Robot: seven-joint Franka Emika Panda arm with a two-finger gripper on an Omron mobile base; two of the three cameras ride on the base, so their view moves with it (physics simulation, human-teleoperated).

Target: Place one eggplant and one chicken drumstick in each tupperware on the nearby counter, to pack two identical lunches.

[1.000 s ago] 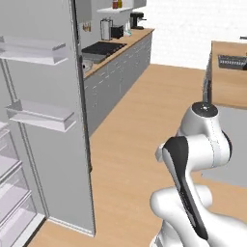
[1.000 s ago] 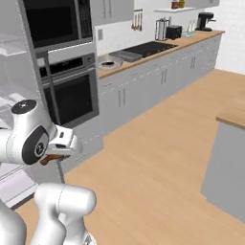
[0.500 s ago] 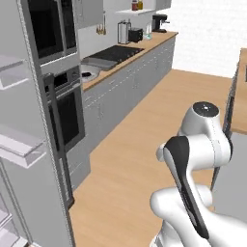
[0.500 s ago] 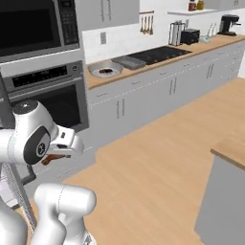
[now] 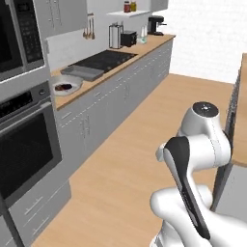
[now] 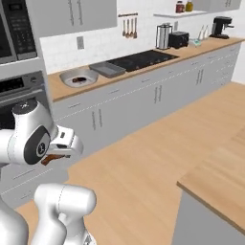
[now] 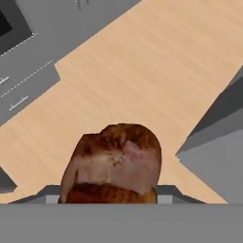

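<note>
While claw (image 7: 110, 190) grips chicken drumstick (image 7: 112, 163) mid-transit | risk: slip onto floor (image 7: 142, 71) | cause: base motion toward counter (image 6: 143, 64).

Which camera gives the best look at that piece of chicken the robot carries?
The hand view: the chicken drumstick looms large, browned and close. The right base view shows a brown sliver under the white hand.

browned mottled drumstick (image 7: 113, 163), light-brown counter (image 5: 113, 70)
</note>
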